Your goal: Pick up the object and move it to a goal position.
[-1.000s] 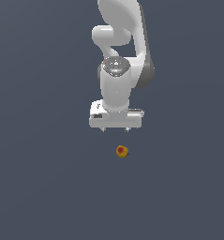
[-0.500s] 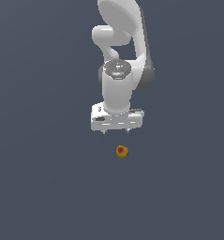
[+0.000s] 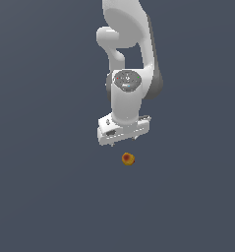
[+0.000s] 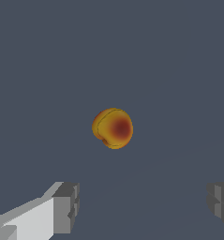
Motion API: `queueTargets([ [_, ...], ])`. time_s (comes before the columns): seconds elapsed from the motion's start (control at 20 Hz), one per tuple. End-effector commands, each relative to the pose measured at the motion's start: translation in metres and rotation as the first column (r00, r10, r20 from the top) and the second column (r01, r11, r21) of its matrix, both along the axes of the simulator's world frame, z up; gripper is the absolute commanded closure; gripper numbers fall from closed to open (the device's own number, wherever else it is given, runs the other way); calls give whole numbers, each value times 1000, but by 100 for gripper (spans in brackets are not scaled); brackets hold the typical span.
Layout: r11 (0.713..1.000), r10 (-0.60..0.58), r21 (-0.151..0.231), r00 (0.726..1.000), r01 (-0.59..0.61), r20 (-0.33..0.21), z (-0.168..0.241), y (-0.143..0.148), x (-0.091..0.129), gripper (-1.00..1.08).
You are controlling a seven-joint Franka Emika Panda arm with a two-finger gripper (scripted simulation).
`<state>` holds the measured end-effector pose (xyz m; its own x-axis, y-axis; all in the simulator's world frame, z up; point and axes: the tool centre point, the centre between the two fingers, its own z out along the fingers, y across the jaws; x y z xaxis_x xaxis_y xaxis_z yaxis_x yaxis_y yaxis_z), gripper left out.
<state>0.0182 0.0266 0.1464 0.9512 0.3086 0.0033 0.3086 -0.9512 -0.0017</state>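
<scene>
The object [image 3: 128,158] is a small roundish yellow-orange fruit with a red patch, lying on the grey floor. It also shows in the wrist view [image 4: 113,128], out ahead of the fingers. My white gripper [image 3: 124,140] hangs just above and behind it in the exterior view, apart from it. In the wrist view my gripper [image 4: 144,208] stands open and empty, with one grey fingertip [image 4: 66,207] on one side and the other at the picture's edge. The fruit is not between the fingers.
A flat grey floor [image 3: 45,197] spreads all around. The white arm [image 3: 129,54] rises from the gripper toward the top of the exterior view. Nothing else is in view.
The gripper has turned a little about its own axis, so its bar now slants in the exterior view. The fruit has not moved.
</scene>
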Motion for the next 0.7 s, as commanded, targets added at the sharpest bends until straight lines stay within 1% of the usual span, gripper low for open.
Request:
queueTargets([
  [0.0,997,77,-3,997,-77,-1,-5,2,1,-92],
  [0.15,986,169,-5,986,-169,-3,-12,6,3,-92],
  [0.3,966,259,-7,966,-259,-4,-18,9,5,-92],
  [0.45,938,346,-7,938,-346,-6,-25,12,7,-92],
  [0.65,889,458,-7,889,-459,-7,-33,16,9,-92],
])
